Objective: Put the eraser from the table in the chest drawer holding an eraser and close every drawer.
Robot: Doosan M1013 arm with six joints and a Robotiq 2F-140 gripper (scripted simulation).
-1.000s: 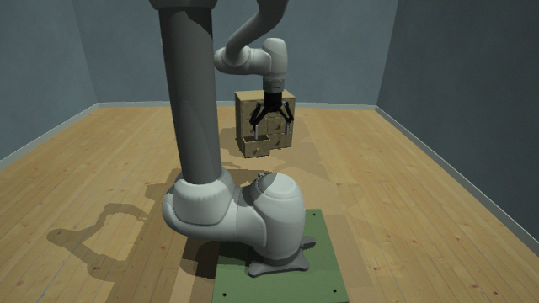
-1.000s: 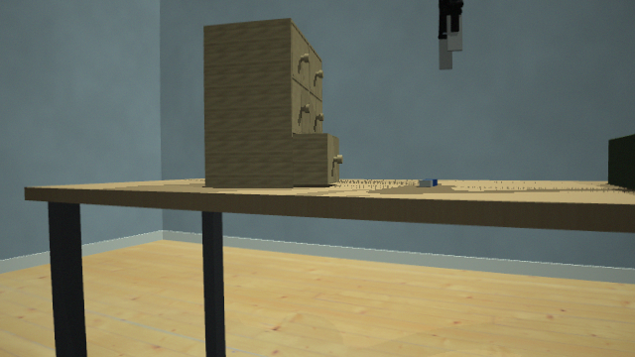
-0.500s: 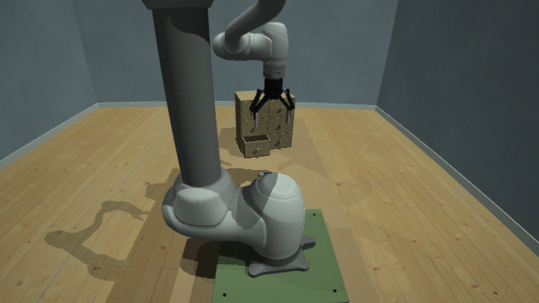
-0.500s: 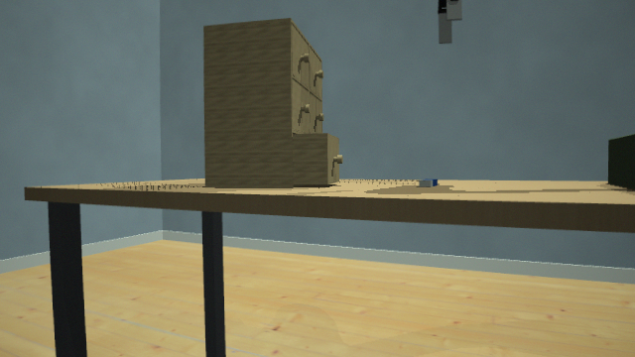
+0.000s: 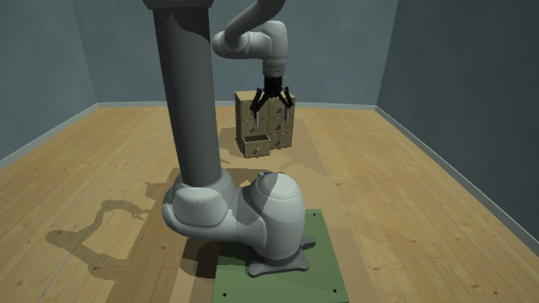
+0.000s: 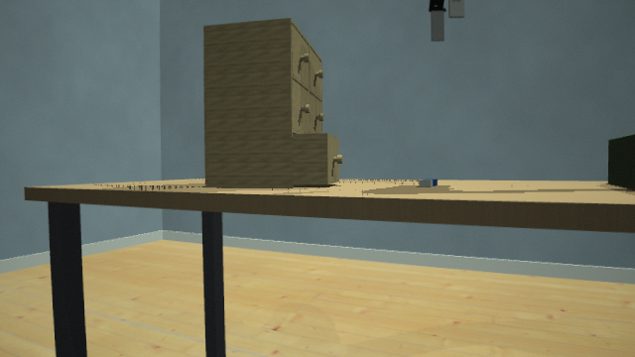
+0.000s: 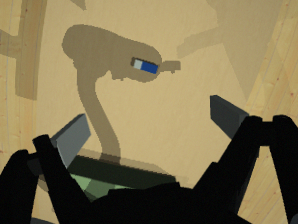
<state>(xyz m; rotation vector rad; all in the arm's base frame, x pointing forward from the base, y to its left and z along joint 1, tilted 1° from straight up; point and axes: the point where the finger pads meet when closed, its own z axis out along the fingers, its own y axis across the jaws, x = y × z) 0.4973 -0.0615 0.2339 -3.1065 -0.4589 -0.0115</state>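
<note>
Nearest the top camera stands the thick grey arm [image 5: 187,97]; at its far end the gripper [image 5: 272,117] [image 6: 446,29] [image 7: 148,115] hangs, fingers spread wide, nothing between them. The loose eraser [image 5: 264,173] [image 6: 428,182] [image 7: 145,65], blue with a whitish end, lies on the table [image 5: 309,164] [image 6: 397,213] [image 7: 165,120], well below the gripper and apart from it. The chest [image 5: 239,110] [image 6: 248,104] stands upright, to the gripper's left in the exterior view. One bottom drawer [image 5: 257,148] [image 6: 310,159], lower than the gripper, is pulled partly out; its contents cannot be made out. The other five drawers appear pushed in. The green base [image 5: 324,265] [image 6: 622,161] [image 7: 100,188] lies lower than the gripper, on its other side from the chest.

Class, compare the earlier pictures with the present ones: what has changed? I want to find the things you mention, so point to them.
The open gripper [image 5: 272,118] [image 6: 446,29] [image 7: 148,115] has risen higher above the table [image 6: 347,208]; nothing was visibly grasped or released. The eraser [image 6: 428,182] [image 7: 145,65], chest [image 5: 239,122] [image 6: 248,104] and pulled-out bottom drawer [image 5: 257,148] [image 6: 310,159] stayed put.
</note>
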